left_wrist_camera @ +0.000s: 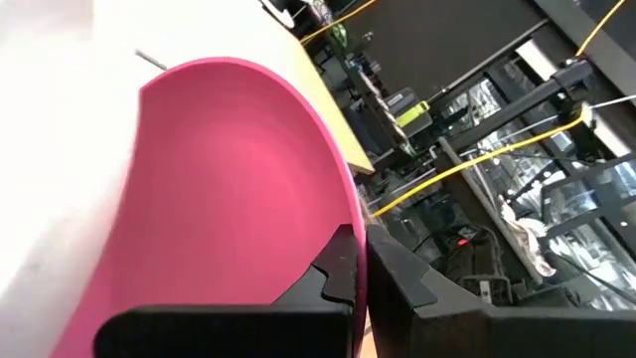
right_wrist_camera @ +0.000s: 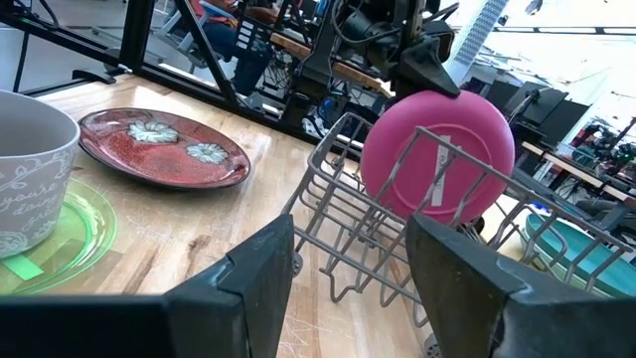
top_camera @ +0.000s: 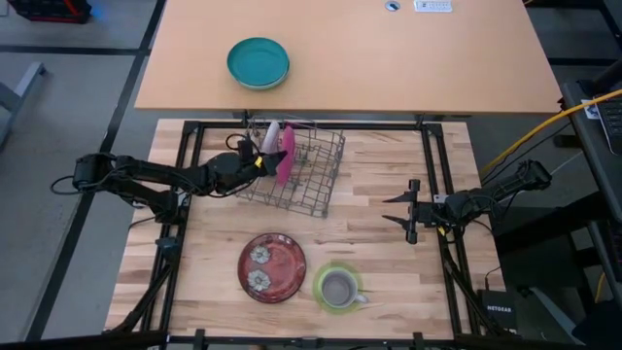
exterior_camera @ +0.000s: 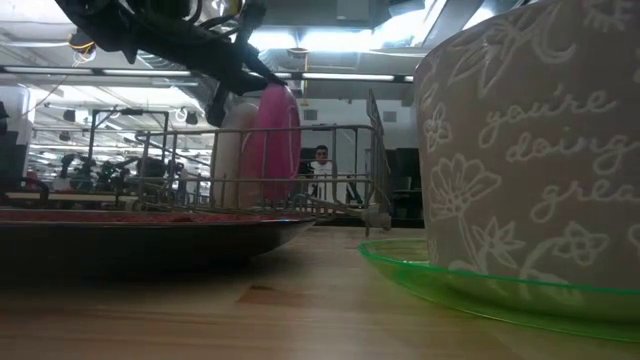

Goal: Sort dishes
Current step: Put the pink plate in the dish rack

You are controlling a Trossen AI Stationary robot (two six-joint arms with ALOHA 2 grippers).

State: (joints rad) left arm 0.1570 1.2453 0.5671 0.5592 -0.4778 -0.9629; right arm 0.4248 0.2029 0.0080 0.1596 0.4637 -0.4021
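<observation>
A wire dish rack (top_camera: 309, 175) stands mid-table. A white plate (top_camera: 272, 137) stands on edge in it. Next to it, a magenta plate (top_camera: 286, 154) also stands on edge, and my left gripper (top_camera: 264, 160) is shut on it; the plate also shows in the right wrist view (right_wrist_camera: 437, 159). A dark red flowered plate (top_camera: 272, 266) lies flat near the front. A grey mug (top_camera: 337, 288) sits on a lime-green saucer (top_camera: 321, 277) beside it. My right gripper (top_camera: 409, 210) hovers open and empty to the right of the rack. My left gripper pinches the magenta plate's upper rim (left_wrist_camera: 343, 214) between its two fingers, one finger (left_wrist_camera: 333, 273) on the hollow face and one behind it. It comes from the table's left, slanting down. The plate stands upright on edge inside the rack.
A teal bowl (top_camera: 258, 62) sits on the far tan table. Black frame rails (top_camera: 432, 185) run around the wooden work area. Bare wood lies between the rack and my right gripper. A person (exterior_camera: 320, 160) shows in the room behind.
</observation>
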